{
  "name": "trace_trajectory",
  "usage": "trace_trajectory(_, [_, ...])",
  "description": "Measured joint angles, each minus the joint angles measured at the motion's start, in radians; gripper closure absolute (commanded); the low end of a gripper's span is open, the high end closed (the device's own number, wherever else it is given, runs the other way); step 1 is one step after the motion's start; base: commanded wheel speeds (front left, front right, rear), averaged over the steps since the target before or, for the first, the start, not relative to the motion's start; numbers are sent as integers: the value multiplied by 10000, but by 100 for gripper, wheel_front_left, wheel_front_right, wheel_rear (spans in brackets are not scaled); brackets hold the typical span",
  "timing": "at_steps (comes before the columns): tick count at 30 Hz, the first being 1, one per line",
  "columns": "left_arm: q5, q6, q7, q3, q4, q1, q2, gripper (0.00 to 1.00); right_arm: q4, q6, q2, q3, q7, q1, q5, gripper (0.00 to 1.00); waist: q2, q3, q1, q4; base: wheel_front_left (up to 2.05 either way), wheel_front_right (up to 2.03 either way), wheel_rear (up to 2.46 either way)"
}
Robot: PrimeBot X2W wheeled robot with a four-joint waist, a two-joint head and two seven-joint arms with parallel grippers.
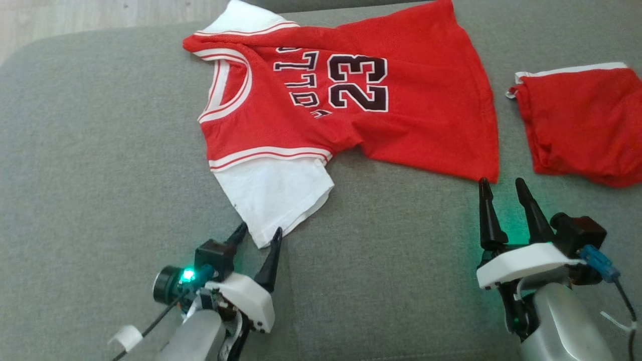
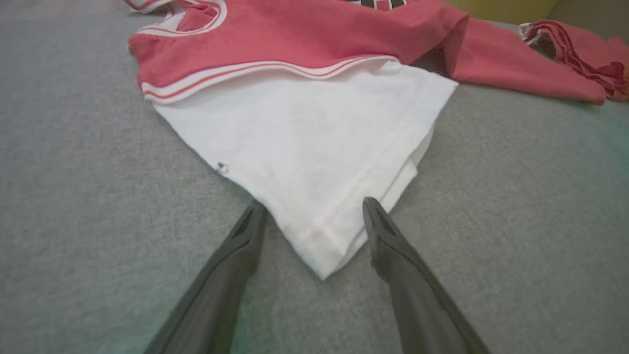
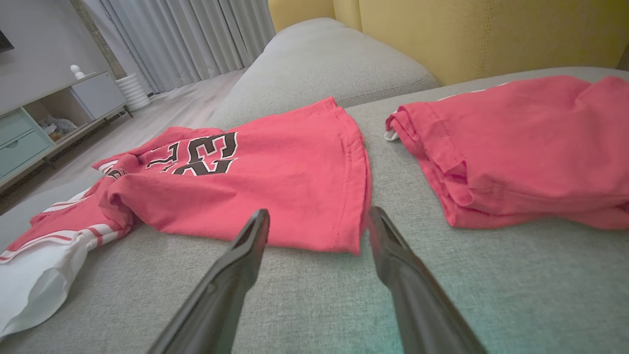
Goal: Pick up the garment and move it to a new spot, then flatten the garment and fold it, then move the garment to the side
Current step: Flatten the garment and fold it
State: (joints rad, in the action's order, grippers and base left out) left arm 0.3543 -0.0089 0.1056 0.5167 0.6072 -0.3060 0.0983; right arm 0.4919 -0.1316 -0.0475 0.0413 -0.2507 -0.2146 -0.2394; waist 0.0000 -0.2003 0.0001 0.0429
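Note:
A red jersey garment (image 1: pixel 351 115) with the number 23 and white sleeves lies spread on the grey sofa seat (image 1: pixel 100 165), collar to the left. My left gripper (image 1: pixel 260 231) is open, its two fingers straddling the corner of the near white sleeve (image 2: pixel 314 162). In the left wrist view the left gripper (image 2: pixel 314 206) has the sleeve corner lying between its tips. My right gripper (image 1: pixel 501 183) is open just below the garment's near hem corner (image 3: pixel 351 236); seen from the right wrist, the right gripper (image 3: pixel 319 214) frames that red corner.
A second red cloth (image 1: pixel 582 125), folded, lies at the right of the seat (image 3: pixel 521 147). A yellow sofa back (image 3: pixel 471 34) rises behind. The floor, curtains and a low cabinet (image 3: pixel 44 123) lie beyond the sofa's left end.

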Motion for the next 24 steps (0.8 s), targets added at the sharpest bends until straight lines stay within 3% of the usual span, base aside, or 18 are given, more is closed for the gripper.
trace_trajectory(7, [165,88,13,-36,203,-209,13,0,-17,2,0,48,-2,-4,-86,0,0,-109,0,214,0,0,0])
trace_trajectory(8, [171,88,13,-38,240,-218,13,49,-19,2,0,48,0,-4,-90,0,0,-114,0,234,0,0,0])
trace_trajectory(9, [171,88,13,-40,268,-229,15,85,-19,0,0,48,0,-4,-105,0,0,-113,0,249,0,0,0])
trace_trajectory(10, [173,88,13,-42,299,-249,15,100,-19,0,0,50,0,-4,-123,0,0,-107,0,258,0,0,0])
trace_trajectory(18, [313,98,750,-186,343,-358,8,100,21,2,0,-15,-2,-3,-155,0,0,127,0,177,0,0,0])
trace_trajectory(24, [334,372,1429,-738,-673,-359,23,100,368,2,2,-146,17,-22,-242,0,0,236,-1,-76,0,0,0])
